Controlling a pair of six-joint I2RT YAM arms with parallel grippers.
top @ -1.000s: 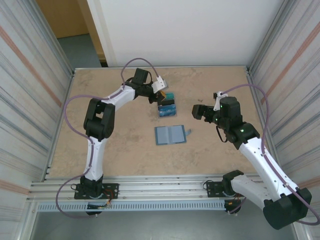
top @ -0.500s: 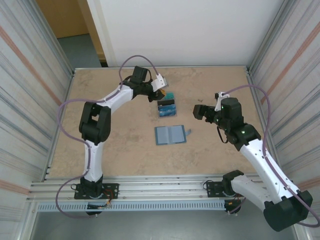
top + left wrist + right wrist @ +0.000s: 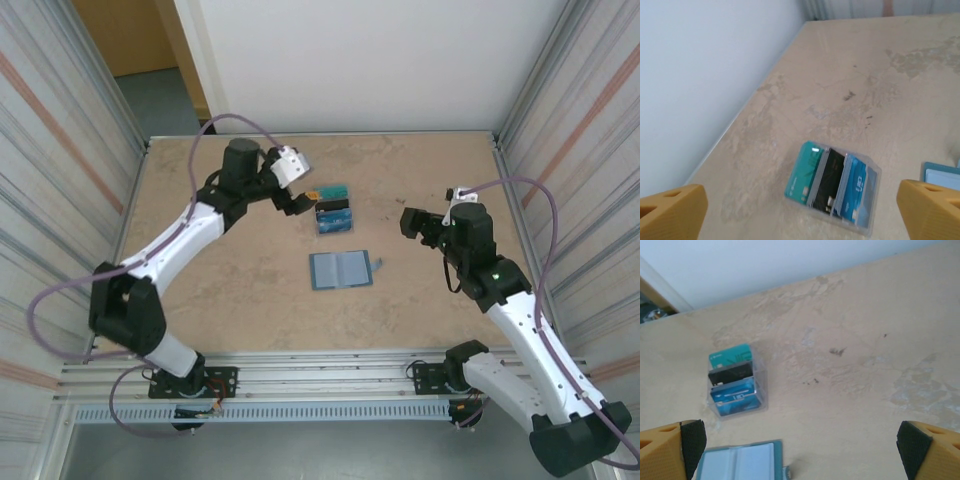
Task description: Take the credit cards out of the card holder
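The left claw (image 3: 303,202) stands spread wide with nothing in it, its blunt orange fingertips (image 3: 672,210) far apart in the wrist view. It hovers just left of the credit cards (image 3: 335,210). These are three thin, rigid rectangles, teal, black and blue, lying shingled in a shallow clear plastic tray (image 3: 871,200). Each card's long side runs left to right across the worktop (image 3: 230,290). The row goes from teal at the far end to blue at the near end.

The right claw (image 3: 408,220) is also wide open and empty, off to the right of the cards with bare surface between. Its orange fingertips (image 3: 670,447) carry black pads.

The card holder (image 3: 340,269) lies just nearer than the tray, apart from it. It is a soft wallet opened flat, with the pale grey-blue inner faces up, teal edging, and its long axis left to right.

The worktop is mottled beige, stone-like, with a few dark specks. There is open room on every side of the cards, with a white wall (image 3: 380,70) at the far edge and ribbed metal panels (image 3: 60,180) at the sides.
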